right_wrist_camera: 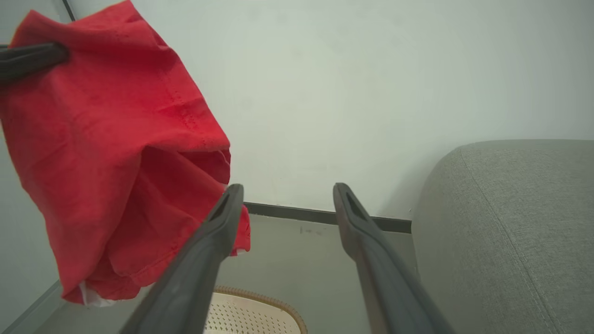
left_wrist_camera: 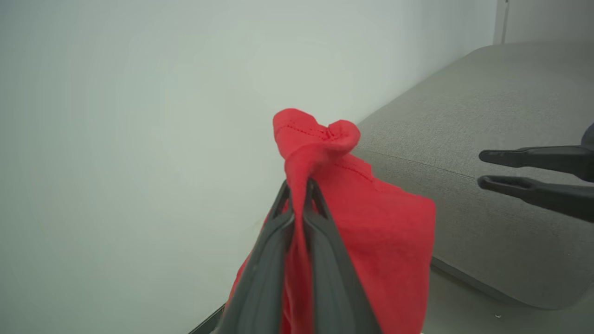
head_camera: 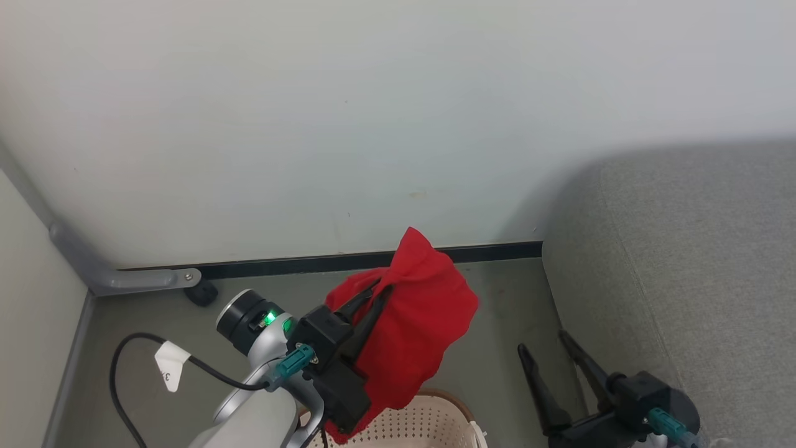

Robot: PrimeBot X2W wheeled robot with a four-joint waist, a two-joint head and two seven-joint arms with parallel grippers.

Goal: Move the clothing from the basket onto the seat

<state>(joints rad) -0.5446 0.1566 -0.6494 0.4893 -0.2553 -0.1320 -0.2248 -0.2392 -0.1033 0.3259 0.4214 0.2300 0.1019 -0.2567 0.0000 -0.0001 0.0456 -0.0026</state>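
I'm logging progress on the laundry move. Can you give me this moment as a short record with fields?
held item: bright red soft fabric garment, hanging in the air
left gripper: shut on the garment
right gripper: open, holding nothing, beside the seat
basket: oval cream-white perforated plastic basket with brown rim, below the garment
seat: large light grey fabric-upholstered cushion, garment not yet on it
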